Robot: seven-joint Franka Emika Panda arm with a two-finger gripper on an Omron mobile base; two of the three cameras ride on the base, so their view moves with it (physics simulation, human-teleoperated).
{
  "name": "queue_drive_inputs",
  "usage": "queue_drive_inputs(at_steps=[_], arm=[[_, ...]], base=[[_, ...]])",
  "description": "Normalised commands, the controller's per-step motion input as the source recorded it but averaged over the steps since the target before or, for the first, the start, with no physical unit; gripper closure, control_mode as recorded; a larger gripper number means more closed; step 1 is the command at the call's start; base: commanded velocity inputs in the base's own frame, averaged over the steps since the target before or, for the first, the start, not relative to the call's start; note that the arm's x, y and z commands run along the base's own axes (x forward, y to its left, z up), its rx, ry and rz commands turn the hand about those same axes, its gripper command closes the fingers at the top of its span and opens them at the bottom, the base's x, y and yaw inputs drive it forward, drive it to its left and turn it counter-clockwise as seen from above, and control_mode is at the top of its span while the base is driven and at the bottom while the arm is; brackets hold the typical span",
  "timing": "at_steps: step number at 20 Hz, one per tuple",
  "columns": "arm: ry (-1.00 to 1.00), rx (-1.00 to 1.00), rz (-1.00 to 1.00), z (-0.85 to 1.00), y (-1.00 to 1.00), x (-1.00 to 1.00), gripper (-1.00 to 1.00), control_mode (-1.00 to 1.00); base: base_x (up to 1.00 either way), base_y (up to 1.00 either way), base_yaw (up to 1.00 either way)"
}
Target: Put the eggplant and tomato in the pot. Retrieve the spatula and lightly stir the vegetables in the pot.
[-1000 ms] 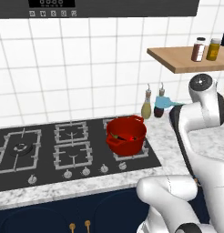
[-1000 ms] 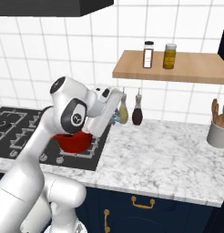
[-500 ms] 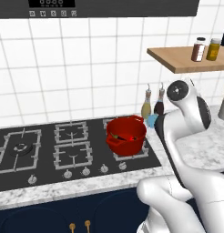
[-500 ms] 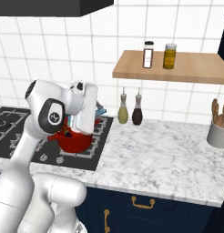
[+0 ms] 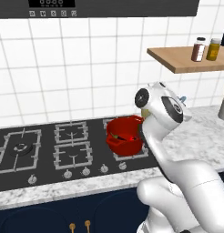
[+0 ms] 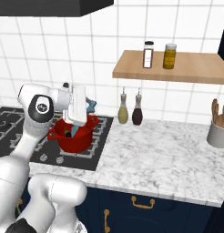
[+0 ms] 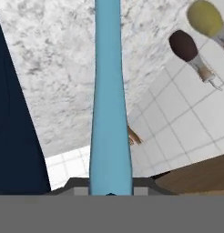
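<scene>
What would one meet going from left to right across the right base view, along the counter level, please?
Pot, olive oil bottle, dark oil bottle, utensil holder.

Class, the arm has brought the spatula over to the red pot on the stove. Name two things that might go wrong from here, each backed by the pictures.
1. The spatula is held at one end, its long length sticking out, so it might twist or slip when it meets the vegetables.
2. The gripper hangs close over the pot, near its rim; a wide stir might knock the pot along the burner.
</scene>
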Motion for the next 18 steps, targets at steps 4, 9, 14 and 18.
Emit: queue_drive_inputs(at_steps=[4, 9, 14, 18], arm=[[0.02, -0.28, 0.02, 0.0, 0.49, 0.35, 1.0, -1.0], [0.0, -0.2, 0.0, -0.02, 0.56, 0.41, 1.0, -1.0], [0.0, -0.16, 0.01, -0.29, 0.34, 0.31, 1.0, -1.0], [0.0, -0.17, 0.06, -0.49, 0.06, 0.07, 1.0, -1.0]], base=[[0.0, 0.0, 0.0], [0.0, 0.0, 0.0], [0.0, 0.0, 0.0], [0.0, 0.0, 0.0]])
